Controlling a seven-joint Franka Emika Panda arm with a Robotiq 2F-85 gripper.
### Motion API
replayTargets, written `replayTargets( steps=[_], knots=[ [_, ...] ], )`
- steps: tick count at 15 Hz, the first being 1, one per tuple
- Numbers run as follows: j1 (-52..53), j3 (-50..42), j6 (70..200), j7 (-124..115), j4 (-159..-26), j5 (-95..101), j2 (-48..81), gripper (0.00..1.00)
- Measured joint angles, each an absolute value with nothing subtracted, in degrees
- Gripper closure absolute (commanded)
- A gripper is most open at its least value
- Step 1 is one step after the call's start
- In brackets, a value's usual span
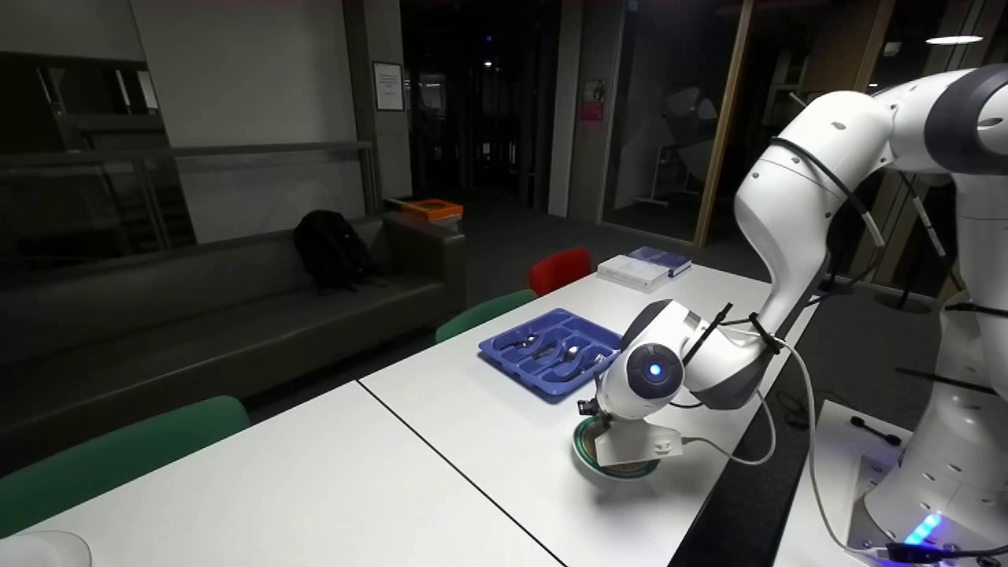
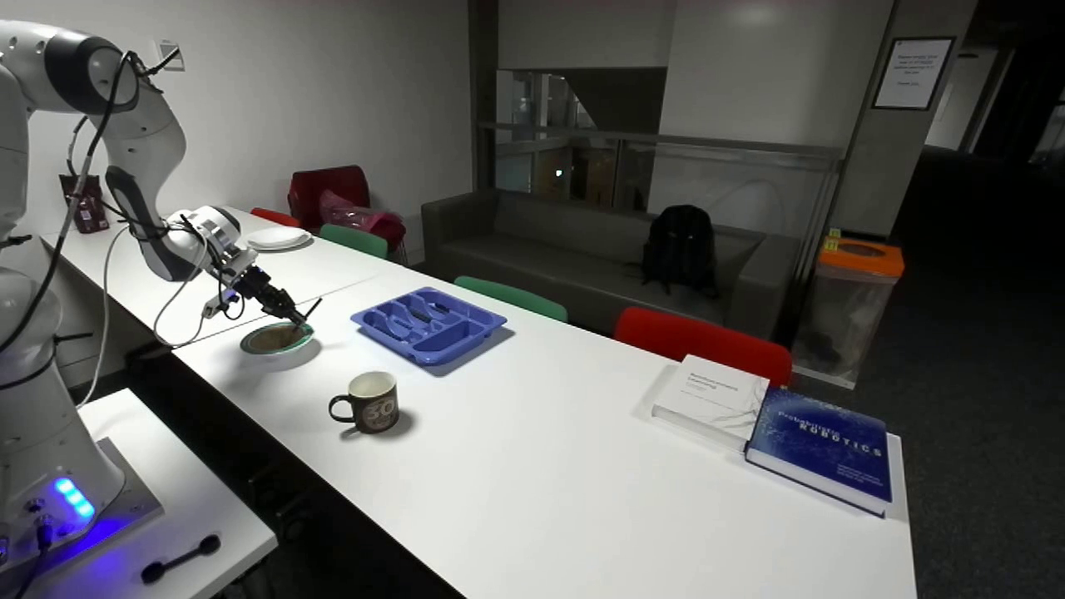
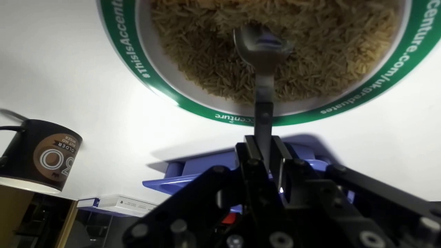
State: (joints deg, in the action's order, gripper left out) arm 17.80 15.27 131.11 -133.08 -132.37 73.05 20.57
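My gripper (image 3: 262,139) is shut on a spoon (image 3: 264,86) by its dark handle. The spoon's metal head (image 3: 255,46) rests in brown rice (image 3: 213,65), its tip partly sunk among the grains. A white bowl with a green lettered rim (image 3: 193,109) holds the rice and stands on the table below the fingertips. In an exterior view the gripper (image 2: 295,318) tilts down over the edge of the bowl (image 2: 287,359), the dark handle end sticking up past the fingers. In another exterior view the hand covers part of the bowl (image 1: 585,454) and hides the fingers.
Beside the bowl lies a blue cutlery tray (image 2: 445,341) with several utensils inside (image 1: 571,353). A dark mug (image 2: 374,409) stands near the table's front edge. Two books (image 2: 819,445) lie at the table's end. White plates (image 2: 279,239) are behind the arm.
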Motion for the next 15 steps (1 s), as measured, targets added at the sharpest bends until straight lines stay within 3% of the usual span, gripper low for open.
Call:
replayTargets(
  steps=[15],
  knots=[
    [17.9,14.6,130.1,-121.6,-129.0,60.1,20.6,0.97]
  ],
)
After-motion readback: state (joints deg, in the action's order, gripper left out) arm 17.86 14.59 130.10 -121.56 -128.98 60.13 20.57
